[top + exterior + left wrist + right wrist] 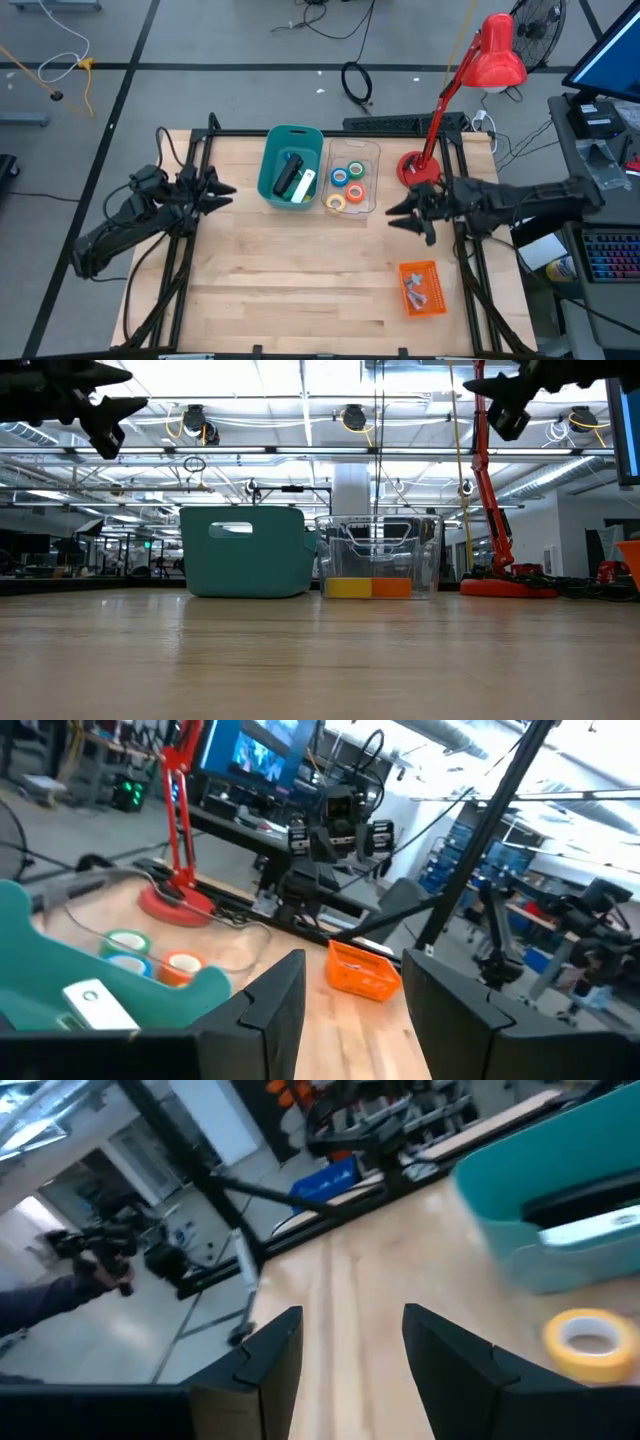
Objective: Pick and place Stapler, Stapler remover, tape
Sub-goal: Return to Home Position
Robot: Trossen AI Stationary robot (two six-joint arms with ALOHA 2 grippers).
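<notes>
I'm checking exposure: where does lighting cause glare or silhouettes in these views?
Low view: ceiling lights backlight the left gripper and right gripper into black silhouettes; the tabletop reflects a pale sheen. High view: evenly lit, no glare spots.

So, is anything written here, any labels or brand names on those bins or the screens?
No text can be read in any view.
The teal bin, clear bin and orange bin show no labels.
The monitor shows only blurred blue shapes.
The keyboard keys are too small to read.
</notes>
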